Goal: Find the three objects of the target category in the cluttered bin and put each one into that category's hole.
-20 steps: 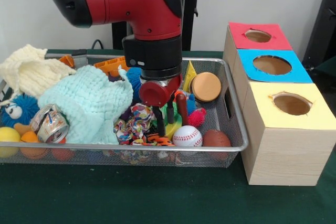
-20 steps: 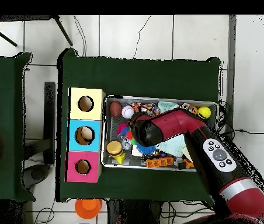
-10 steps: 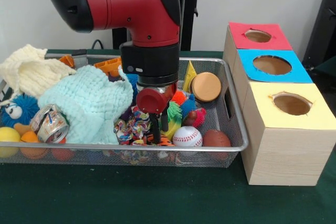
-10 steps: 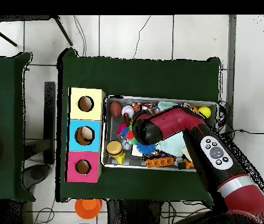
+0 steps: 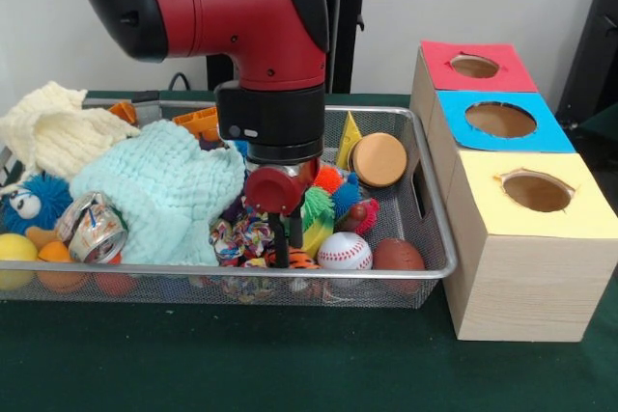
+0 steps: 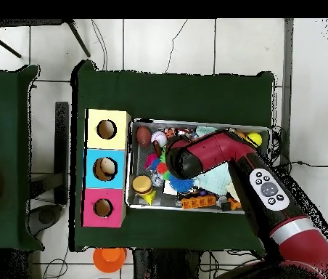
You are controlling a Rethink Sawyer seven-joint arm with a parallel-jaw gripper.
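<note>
The wire-mesh bin (image 5: 425, 190) is full of toys; it also shows in the overhead view (image 6: 196, 122). My gripper (image 5: 288, 250) hangs low in the bin near its front wall, fingers a little apart and empty. Just below the tips lies a small orange-and-black striped toy (image 5: 297, 260); I cannot tell whether it is plush. No tan and orange-brown plush with a white cord shows. The red-topped box's hole (image 5: 474, 66) is at the far right, behind the other boxes, and also shows overhead (image 6: 103, 208). In the overhead view the arm's wrist (image 6: 179, 163) hides the gripper.
A pale-blue knitted cloth (image 5: 159, 190) and a cream one (image 5: 53, 127) fill the bin's left. A baseball (image 5: 344, 251), brown football (image 5: 397, 256), wooden disc (image 5: 379, 159), rope toy (image 5: 241, 235) and crushed can (image 5: 92, 227) surround the gripper. Blue-topped (image 5: 500, 120) and yellow-topped (image 5: 536, 192) boxes stand beside the bin.
My gripper has moved left in the front view and lower, toward the bin's front wall. A dark red oblong toy that stood beside the fingers has tipped over to the right.
</note>
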